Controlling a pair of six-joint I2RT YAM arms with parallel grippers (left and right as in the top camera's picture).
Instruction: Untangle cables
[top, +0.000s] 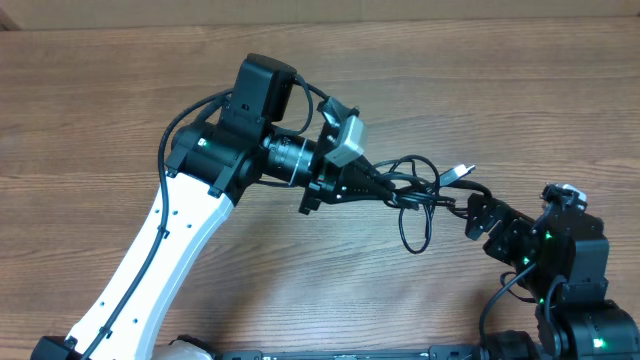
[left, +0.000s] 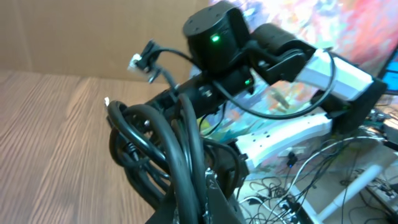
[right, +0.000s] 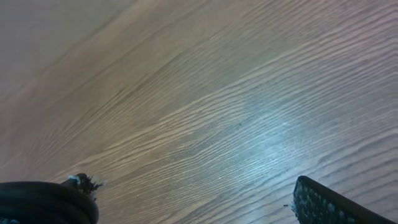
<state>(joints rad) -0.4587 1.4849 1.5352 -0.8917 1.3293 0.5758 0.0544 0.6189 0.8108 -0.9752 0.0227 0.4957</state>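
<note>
The jaws of the left gripper (top: 378, 183) are clenched on the cables (top: 420, 190), gripping the bundle at its left end. In the left wrist view, several black strands (left: 149, 143) rise out of the jaws at the lower edge and curl into overlapping coils close to the camera. The bundle is tangled and lies between the two grippers, right of centre over the bench (top: 120, 90). One loop (top: 410, 238) hangs from the bundle toward the near edge. One metal-tipped plug (top: 463, 170) sticks out at the upper right of the bundle, and it also shows at the upper left of the left wrist view (left: 142, 62). The jaws of the right gripper (top: 474, 215) are released and stand apart just beside the right end of the bundle. The right wrist view shows one ribbed fingertip (right: 320, 202) at the lower right, a black strand (right: 43, 200) at the lower left, and bare wood grain between them. Whether that strand touches the right jaws cannot be told. The left arm (top: 150, 260) reaches in from the near left, and the right arm (top: 565, 260) is folded at the near right.
</note>
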